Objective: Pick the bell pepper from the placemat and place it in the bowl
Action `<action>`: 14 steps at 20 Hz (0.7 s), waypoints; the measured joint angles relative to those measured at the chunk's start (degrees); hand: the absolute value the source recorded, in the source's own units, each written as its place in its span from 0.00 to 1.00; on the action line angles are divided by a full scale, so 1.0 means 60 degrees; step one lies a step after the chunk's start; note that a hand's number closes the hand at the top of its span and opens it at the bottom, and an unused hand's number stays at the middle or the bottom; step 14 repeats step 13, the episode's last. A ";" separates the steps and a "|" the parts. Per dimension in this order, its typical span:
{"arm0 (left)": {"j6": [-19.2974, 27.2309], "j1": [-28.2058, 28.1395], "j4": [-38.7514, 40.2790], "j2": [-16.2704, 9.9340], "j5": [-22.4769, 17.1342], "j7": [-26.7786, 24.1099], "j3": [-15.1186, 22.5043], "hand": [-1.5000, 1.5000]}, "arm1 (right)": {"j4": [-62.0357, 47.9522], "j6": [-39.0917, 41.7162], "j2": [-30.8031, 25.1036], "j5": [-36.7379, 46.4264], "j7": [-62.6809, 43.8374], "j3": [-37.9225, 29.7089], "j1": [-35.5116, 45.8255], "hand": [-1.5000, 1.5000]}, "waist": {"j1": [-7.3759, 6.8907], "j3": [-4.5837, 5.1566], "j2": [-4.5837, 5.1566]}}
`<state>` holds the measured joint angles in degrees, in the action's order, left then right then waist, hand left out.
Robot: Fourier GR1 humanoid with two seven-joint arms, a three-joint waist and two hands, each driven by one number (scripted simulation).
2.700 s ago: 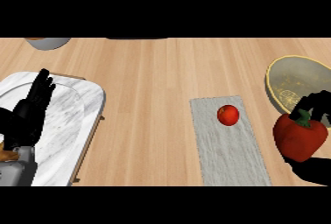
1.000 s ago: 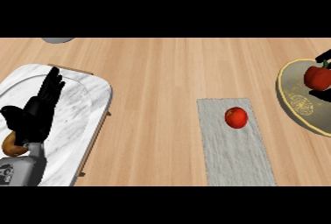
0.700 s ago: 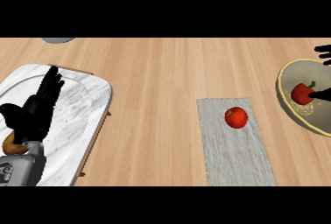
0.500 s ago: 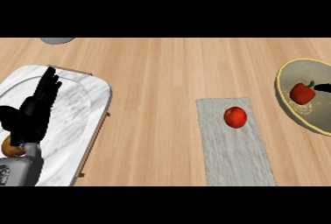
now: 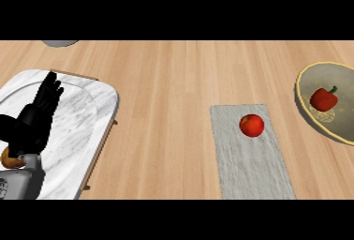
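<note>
The bell pepper (image 5: pixel 323 99) lies inside the bowl (image 5: pixel 305 105) at the right edge of the desk (image 5: pixel 173 70), well apart from the left hand (image 5: pixel 36 119), which is the only hand in view. One pepper, one bowl, one grey placemat (image 5: pixel 252 164) and one round red fruit (image 5: pixel 252 125) resting on that placemat can be counted, along with one marble tray (image 5: pixel 86 136) at the left. The left hand rests over the tray with its fingers straight and apart, pointing up and away, holding nothing.
</note>
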<state>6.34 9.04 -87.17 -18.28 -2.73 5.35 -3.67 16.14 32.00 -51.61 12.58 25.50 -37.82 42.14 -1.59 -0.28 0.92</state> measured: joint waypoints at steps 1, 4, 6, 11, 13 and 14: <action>0.0007 0.0056 0.0005 0.0015 0.0009 0.0060 0.0016 0.50 | -0.0132 0.0295 -0.0256 -0.0049 0.0105 -0.0067 -0.0153 0.00 | 0.0009 -0.0006 0.0010; -0.0018 0.0247 0.0145 -0.0003 -0.0001 0.0102 -0.0039 0.50 | -0.0460 0.0721 -0.0809 -0.0225 0.0133 -0.0274 -0.0505 0.00 | 0.0014 -0.0018 0.0034; 0.0004 0.0281 0.0142 0.0012 0.0040 0.0140 -0.0019 0.50 | -0.0615 0.0973 -0.1098 -0.0368 0.0098 -0.0411 -0.0764 0.00 | 0.0030 -0.0027 0.0035; -0.0099 0.0124 0.0083 -0.0004 -0.0033 0.0102 -0.0062 0.50 | -0.0801 0.1646 -0.1529 -0.0767 -0.0239 -0.0702 -0.1209 0.00 | 0.0024 -0.0048 0.0018; -0.0110 0.0095 0.0046 -0.0017 -0.0056 0.0100 -0.0103 0.50 | -0.0804 0.1855 -0.1665 -0.0970 -0.0402 -0.0849 -0.1274 0.00 | 0.0025 -0.0051 0.0006; -0.0110 0.0095 0.0046 -0.0017 -0.0056 0.0100 -0.0103 0.50 | -0.0804 0.1855 -0.1665 -0.0970 -0.0402 -0.0849 -0.1274 0.00 | 0.0025 -0.0051 0.0006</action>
